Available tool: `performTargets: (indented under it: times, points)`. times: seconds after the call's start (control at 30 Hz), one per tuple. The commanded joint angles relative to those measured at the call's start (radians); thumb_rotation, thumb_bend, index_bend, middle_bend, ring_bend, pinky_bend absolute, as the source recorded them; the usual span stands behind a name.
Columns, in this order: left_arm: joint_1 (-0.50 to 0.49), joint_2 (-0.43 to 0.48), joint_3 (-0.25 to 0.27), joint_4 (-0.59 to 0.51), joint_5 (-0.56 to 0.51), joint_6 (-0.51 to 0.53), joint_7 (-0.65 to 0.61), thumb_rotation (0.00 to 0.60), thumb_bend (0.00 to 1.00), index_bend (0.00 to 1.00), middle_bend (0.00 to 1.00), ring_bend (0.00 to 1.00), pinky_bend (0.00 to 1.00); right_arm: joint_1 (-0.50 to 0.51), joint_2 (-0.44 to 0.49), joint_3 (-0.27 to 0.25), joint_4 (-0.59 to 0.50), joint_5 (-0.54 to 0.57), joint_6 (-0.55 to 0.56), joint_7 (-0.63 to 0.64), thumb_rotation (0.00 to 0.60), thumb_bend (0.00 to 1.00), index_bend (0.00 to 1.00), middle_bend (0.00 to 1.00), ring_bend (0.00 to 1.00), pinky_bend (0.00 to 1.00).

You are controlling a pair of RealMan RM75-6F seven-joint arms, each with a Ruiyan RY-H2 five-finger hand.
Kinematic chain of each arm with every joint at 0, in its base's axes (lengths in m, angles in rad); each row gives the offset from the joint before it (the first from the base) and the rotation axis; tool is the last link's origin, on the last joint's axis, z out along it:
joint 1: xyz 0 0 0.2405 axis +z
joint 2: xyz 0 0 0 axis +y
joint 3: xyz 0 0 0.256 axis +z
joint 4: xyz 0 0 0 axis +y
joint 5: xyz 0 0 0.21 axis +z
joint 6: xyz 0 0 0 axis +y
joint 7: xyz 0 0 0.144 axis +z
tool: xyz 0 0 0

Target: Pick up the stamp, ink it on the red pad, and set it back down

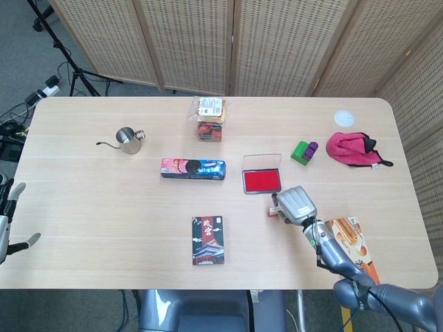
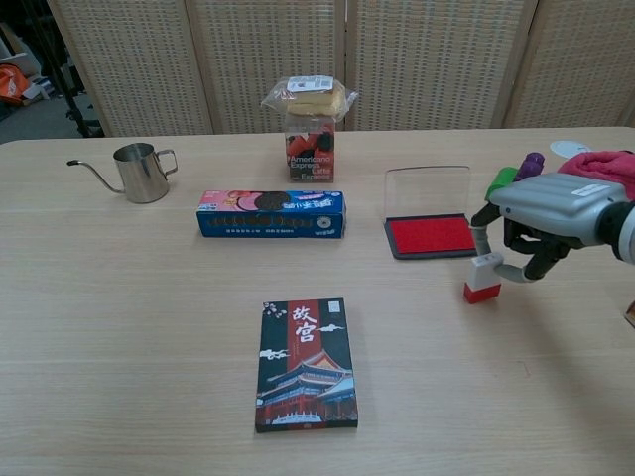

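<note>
My left hand (image 1: 8,220) is over at the left edge of the table (image 1: 83,207), and its fingers are spread apart with nothing in them. On the table, going from left to right, there is a little silver kettle (image 2: 139,171) with a thin spout. Next comes a long blue cookie box (image 2: 271,213), and behind it stands a bag of snacks (image 2: 309,127) with bread on top. Close to me, in front of the cookie box, lies a dark box (image 2: 306,362) with a red building on it. Then there is the red pad (image 2: 430,235), with its clear lid standing open at the back. The stamp (image 2: 483,278) is just in front of the pad's right corner, a white block with a red bottom. My right hand (image 2: 544,222) is over it, and my fingers (image 2: 482,236) pinch the white top. I cannot tell if the red bottom is touching the table or is just off it. Behind my hand are a green and purple toy (image 1: 303,151), a pink cloth (image 1: 354,149) and a small white lid (image 1: 344,117). An orange pack (image 1: 354,247) lies by my right arm.
</note>
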Motion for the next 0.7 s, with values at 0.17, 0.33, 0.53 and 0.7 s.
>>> performTargets:
  times: [0.17, 0.33, 0.53, 0.7]
  points:
    - [-0.004, 0.000, 0.001, 0.001, -0.006, -0.012, 0.000, 0.600, 0.00, 0.00, 0.00, 0.00, 0.00, 0.010, 0.054, 0.036, -0.070, 0.001, 0.022, 0.020, 0.600, 0.52, 0.54, 0.93, 1.00, 1.00]
    - [-0.011, 0.002, 0.000, 0.001, -0.017, -0.031, -0.007, 0.600, 0.00, 0.00, 0.00, 0.00, 0.00, 0.045, 0.084, 0.106, -0.119, 0.087, 0.012, 0.013, 0.600, 0.52, 0.55, 0.93, 1.00, 1.00]
    - [-0.022, 0.007, -0.007, 0.001, -0.038, -0.058, -0.020, 0.600, 0.00, 0.00, 0.00, 0.00, 0.00, 0.103, 0.060, 0.182, -0.087, 0.234, -0.015, 0.015, 0.600, 0.54, 0.55, 0.94, 1.00, 1.00]
    - [-0.027, 0.010, -0.011, 0.001, -0.050, -0.070, -0.026, 0.600, 0.00, 0.00, 0.00, 0.00, 0.00, 0.134, 0.024, 0.192, -0.033, 0.306, -0.035, 0.006, 0.600, 0.57, 0.55, 0.94, 1.00, 1.00]
